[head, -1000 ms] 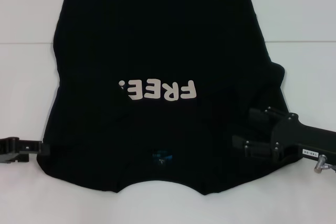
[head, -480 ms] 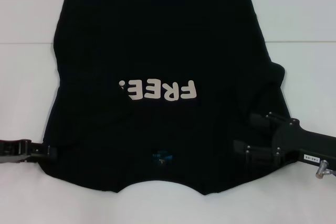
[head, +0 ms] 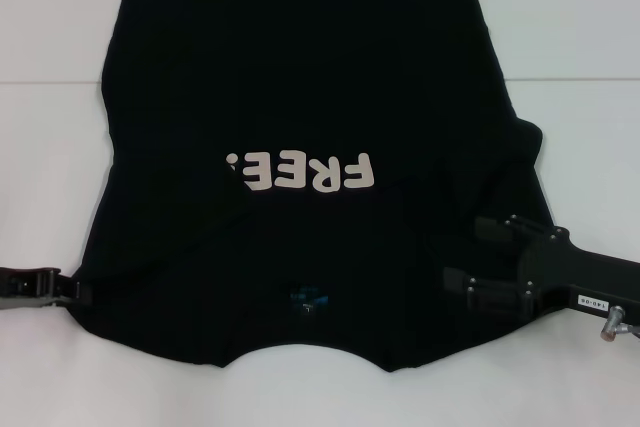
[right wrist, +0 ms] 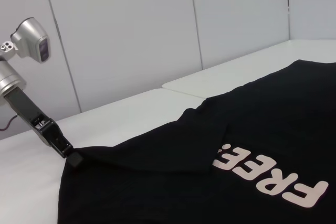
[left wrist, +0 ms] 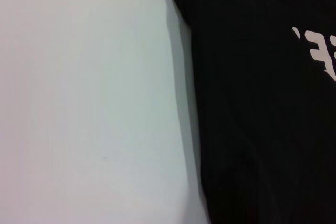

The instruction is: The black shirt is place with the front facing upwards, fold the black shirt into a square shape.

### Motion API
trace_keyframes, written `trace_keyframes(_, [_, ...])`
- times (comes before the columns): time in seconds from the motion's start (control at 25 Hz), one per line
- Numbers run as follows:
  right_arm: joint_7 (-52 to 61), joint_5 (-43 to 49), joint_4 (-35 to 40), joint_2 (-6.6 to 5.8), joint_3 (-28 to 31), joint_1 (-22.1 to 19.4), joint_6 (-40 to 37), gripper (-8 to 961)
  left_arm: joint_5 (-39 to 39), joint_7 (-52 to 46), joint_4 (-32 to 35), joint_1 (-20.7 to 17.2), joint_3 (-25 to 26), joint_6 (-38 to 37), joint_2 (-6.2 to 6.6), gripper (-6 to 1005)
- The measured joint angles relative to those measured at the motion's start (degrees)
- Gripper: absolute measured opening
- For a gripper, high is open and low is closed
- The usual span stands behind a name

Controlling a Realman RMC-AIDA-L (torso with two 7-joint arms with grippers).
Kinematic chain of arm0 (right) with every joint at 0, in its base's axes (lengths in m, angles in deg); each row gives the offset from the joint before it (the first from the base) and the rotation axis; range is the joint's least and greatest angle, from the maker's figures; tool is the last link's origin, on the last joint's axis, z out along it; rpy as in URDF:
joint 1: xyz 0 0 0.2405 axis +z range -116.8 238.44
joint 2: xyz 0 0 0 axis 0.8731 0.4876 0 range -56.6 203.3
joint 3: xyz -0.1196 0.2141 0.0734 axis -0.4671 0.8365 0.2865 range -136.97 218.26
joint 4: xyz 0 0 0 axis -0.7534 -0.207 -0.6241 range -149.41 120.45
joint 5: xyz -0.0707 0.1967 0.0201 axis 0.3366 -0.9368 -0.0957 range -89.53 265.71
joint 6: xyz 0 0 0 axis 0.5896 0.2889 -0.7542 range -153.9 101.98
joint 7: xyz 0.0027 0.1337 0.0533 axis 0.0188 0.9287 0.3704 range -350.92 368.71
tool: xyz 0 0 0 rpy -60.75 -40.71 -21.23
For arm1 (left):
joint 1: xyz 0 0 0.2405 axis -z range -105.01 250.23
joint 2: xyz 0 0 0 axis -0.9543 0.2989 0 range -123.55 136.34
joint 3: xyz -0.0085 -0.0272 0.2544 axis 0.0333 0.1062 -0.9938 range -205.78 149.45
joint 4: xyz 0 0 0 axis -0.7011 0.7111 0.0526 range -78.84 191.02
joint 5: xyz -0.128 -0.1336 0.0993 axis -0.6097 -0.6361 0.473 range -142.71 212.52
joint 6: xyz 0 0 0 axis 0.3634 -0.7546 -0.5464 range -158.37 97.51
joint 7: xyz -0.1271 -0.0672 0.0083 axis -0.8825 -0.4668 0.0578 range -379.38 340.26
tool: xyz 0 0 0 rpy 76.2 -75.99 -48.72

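Head view: the shirt [head: 300, 97] lies flat, front up, on the white table [head: 580, 37], collar toward the robot and hem at the far edge. The "FREE!" print [head: 300, 172] sits mid-chest, and the blue label [head: 307, 300] is just inside the neckline. Both sleeves look already turned in, so the outline is nearly a rectangle, though this is a judgement from the creases. The left gripper [head: 75, 290] is at the shirt's near left corner, touching the edge; I cannot tell whether its fingers are spread or pinching cloth. The right gripper [head: 465, 257] is raised over the near right shoulder with its 2 fingers apart, not yet pinching the cloth.

Left wrist view: only the shirt's straight side edge [left wrist: 189, 103] on the table and a corner of the print show, with no fingers visible.

Right wrist view: the left gripper [right wrist: 73, 158] meets the shirt's corner at table level, and the cloth rises in a slight ridge from it.

The step in hand seems to be taking hold of the 2 collar-side corners. Next, both grippers need a firm pinch, then an even lift and carry toward the hem, so the fold lands square.
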Motion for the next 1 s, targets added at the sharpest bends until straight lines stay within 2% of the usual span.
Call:
trace_keyframes(0.24, [2.1,0.0,0.3,-0.28,0.0,0.0,0.1,946,-0.3,0.1,0.1,0.1,-0.2,-0.6,0.07,70])
trace_keyframes(0.32, [5.8,0.0,1.1,-0.83,0.1,0.1,0.3,946,-0.4,0.1,0.1,0.3,0.0,-1.1,0.13,61])
trace_keyframes(0.36, [12.7,0.7,2.9,-2.12,0.3,0.6,0.4,946,-0.5,0.0,0.1,0.4,0.1,-1.4,0.17,57])
trace_keyframes(0.4, [12.7,0.7,2.9,-2.12,0.3,0.6,0.4,946,-0.6,-0.1,0.0,0.5,0.1,-1.6,0.24,52])
trace_keyframes(0.52, [29.0,5.0,7.0,-5.19,0.1,2.2,0.3,946,-1.0,-0.4,0.0,0.7,0.6,-2.7,0.58,39])
trace_keyframes(0.64, [46.7,13.6,8.7,-10.06,-0.3,6.9,-1.7,946,-1.5,-0.4,0.1,0.9,0.8,-3.6,1.08,25])
trace_keyframes(0.72, [60.3,21.9,7.8,-13.74,-0.4,11.4,-3.7,946,-1.7,-0.4,0.1,1.1,1.0,-4.1,1.34,21])
trace_keyframes(0.76, [65.4,26.1,7.0,-14.79,-0.4,13.5,-4.6,946,-1.8,-0.2,0.0,1.2,1.3,-4.3,1.47,21])
trace_keyframes(0.84, [74.0,34.1,6.2,-15.87,0.3,16.9,-6.4,947,-2.0,0.3,-0.1,1.3,1.9,-4.9,1.67,21])
trace_keyframes(1.0, [79.8,45.9,6.7,-15.17,1.2,20.2,-7.8,946,-2.4,0.8,-0.3,1.4,2.4,-5.2,1.87,21])
